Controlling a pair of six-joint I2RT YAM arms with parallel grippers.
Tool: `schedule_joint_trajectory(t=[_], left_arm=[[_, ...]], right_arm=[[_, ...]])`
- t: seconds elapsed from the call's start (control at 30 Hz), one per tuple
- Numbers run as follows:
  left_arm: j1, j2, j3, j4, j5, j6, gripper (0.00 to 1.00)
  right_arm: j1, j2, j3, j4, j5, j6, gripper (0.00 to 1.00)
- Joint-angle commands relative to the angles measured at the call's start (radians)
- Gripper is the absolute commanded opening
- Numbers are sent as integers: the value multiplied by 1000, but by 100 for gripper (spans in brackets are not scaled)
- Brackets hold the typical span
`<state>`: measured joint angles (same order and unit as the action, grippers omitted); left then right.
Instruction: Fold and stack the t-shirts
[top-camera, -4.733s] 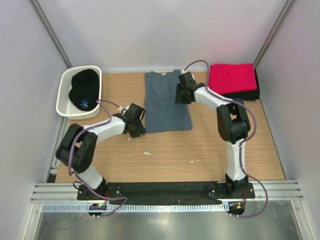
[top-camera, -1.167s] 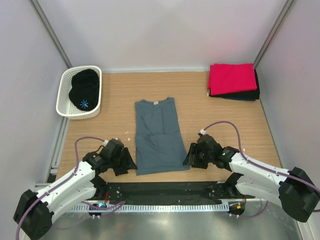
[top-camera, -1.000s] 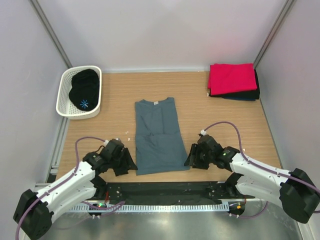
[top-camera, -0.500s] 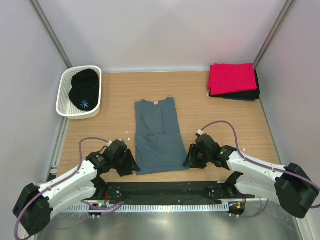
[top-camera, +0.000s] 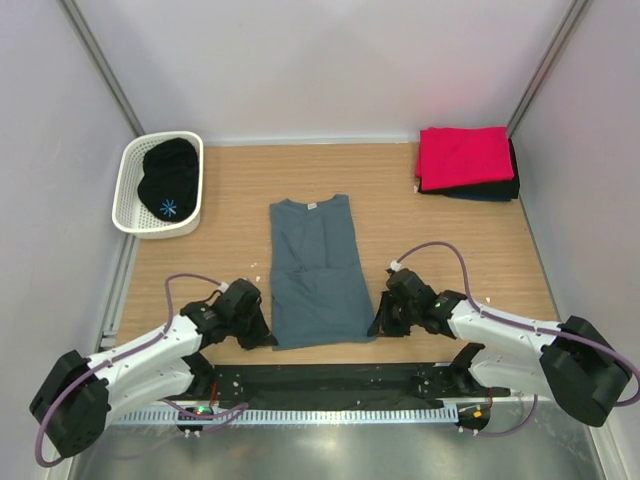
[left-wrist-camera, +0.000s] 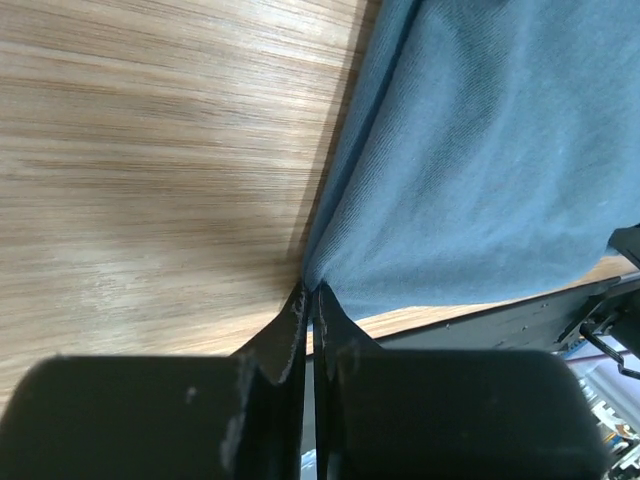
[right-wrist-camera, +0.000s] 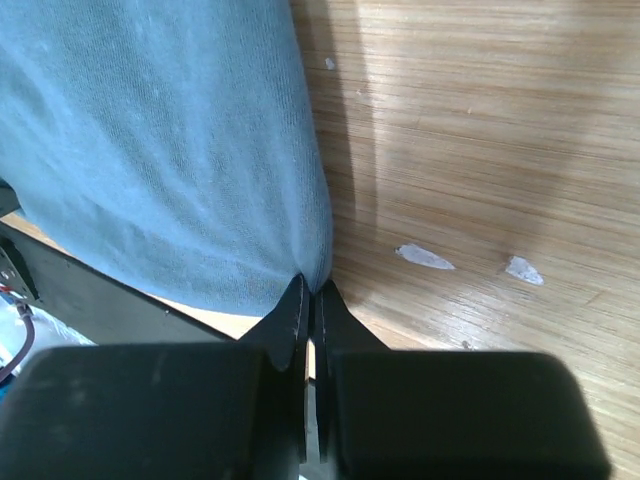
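Observation:
A slate blue-grey t-shirt lies flat on the wooden table, sides folded in, collar away from me. My left gripper is shut on its near left hem corner, the fingertips pinching the cloth edge. At the near right hem corner my right gripper is shut the same way. A folded bright red t-shirt rests on dark folded t-shirts at the far right. Another black t-shirt with a small blue mark fills the basket.
The white perforated basket stands at the far left by the wall. A black base strip runs along the table's near edge just below the shirt hem. Small white flecks lie on the wood right of the shirt.
Both grippers moved toward me onto the near hem corners of the blue-grey t-shirt and went from open to shut on them. The shirt itself has not shifted.

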<state>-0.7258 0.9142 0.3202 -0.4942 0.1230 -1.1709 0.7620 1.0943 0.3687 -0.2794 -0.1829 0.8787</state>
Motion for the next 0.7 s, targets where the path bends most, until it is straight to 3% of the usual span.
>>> schedule_joint_trajectory(t=[0.0,0.23,0.67], left_arm=[[-7,6,28,-87,-57,19,0],[-6,-14,305,-351,-200,79,0],[48,51,628,-449,-315,162,0]], right_arm=[[13,9,16,-81,43,3,1],[13,-47,212,-277,117,39,1],[-10,99,585,-379,260,-87,1]])
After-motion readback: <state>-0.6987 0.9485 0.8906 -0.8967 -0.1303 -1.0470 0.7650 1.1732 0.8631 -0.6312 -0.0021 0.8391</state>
